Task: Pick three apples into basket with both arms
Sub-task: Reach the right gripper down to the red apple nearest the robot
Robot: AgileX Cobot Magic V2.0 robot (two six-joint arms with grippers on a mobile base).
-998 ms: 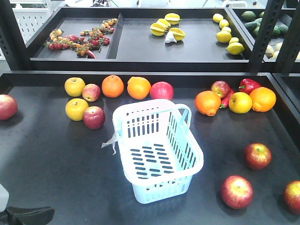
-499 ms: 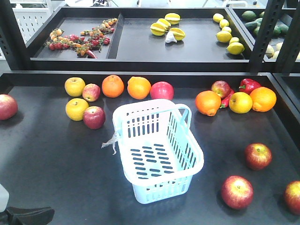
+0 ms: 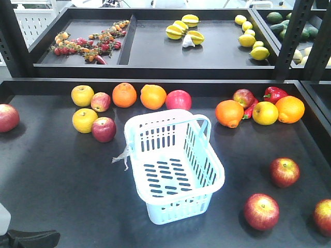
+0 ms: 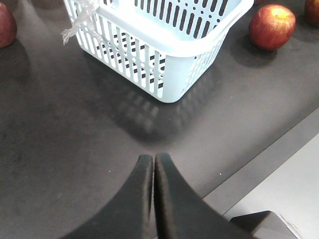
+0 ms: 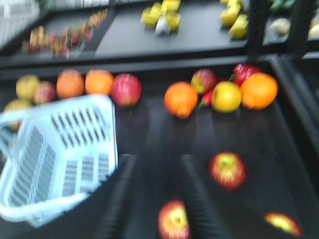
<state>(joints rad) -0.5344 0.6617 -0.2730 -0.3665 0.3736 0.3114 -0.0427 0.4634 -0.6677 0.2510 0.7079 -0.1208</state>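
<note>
Basket [image 3: 178, 209] sits mid-frame, empty: 0 of 3 apples [image 3: 261, 211] in, so all picking is left. Front view count: 8 red apples (3 loose at lower right), 4 oranges [image 3: 124, 94], 3 yellow fruits [image 3: 84, 120], 1 basket. Left gripper [image 4: 153, 164] is pinched closed w/ nothing in it; right gripper [image 5: 157, 162] is blurred, fingers spread, nothing held.

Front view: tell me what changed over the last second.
Almost nothing. The black arm part at the bottom-left corner has barely moved. Nothing was gripped or released. The basket, still empty, the apples and the other fruit lie where they were.
</note>
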